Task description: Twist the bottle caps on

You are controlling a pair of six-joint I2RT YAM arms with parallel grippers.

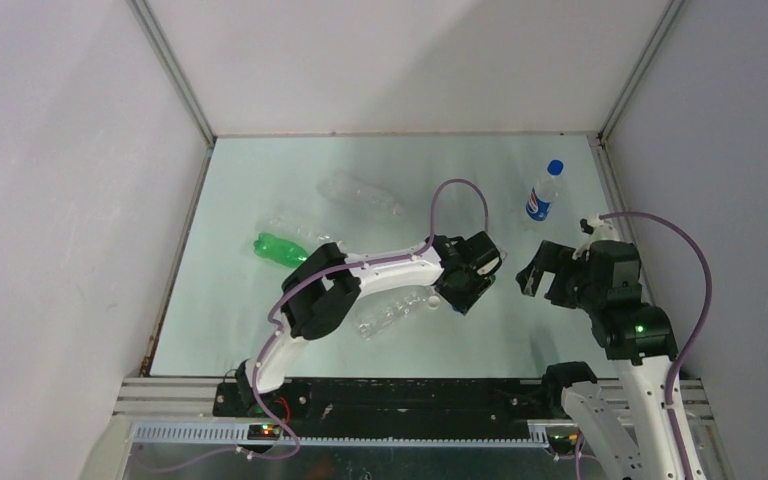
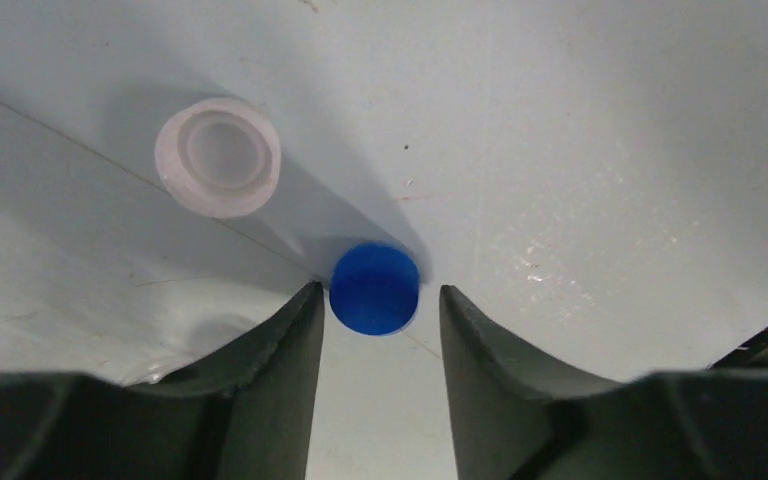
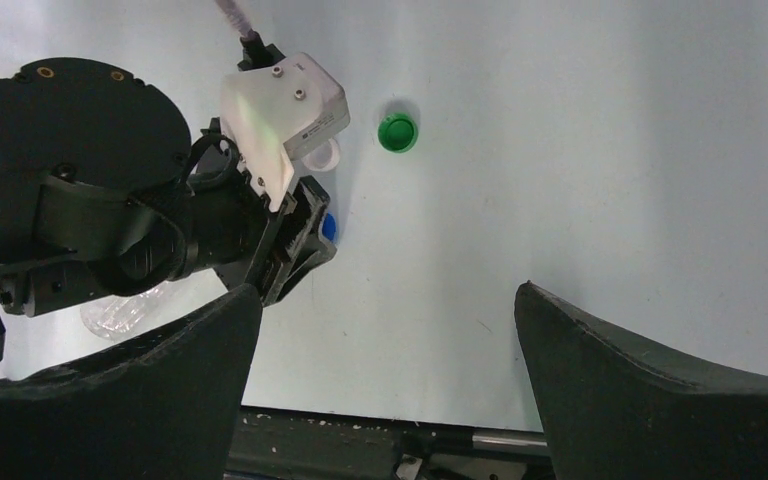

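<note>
My left gripper [image 1: 470, 288] [image 2: 380, 300] is open and points down at the table mid-field. A blue cap [image 2: 374, 288] lies flat right at its fingertips, between them, not gripped. A white cap [image 2: 218, 156] lies open side up just beyond, to the left. In the right wrist view a green cap [image 3: 397, 132] lies past the left gripper, and the blue cap [image 3: 329, 228] peeks out beside it. My right gripper [image 1: 540, 272] [image 3: 388, 295] is open and empty. A Pepsi bottle [image 1: 542, 192] stands upright with a blue cap on. A green bottle [image 1: 282, 248] lies at the left.
Clear bottles [image 1: 395, 312] lie at the back [image 1: 360, 192], by the green one [image 1: 300, 225] and under the left forearm. The table's near edge and rail [image 3: 360, 420] are just below the right gripper. White walls enclose three sides.
</note>
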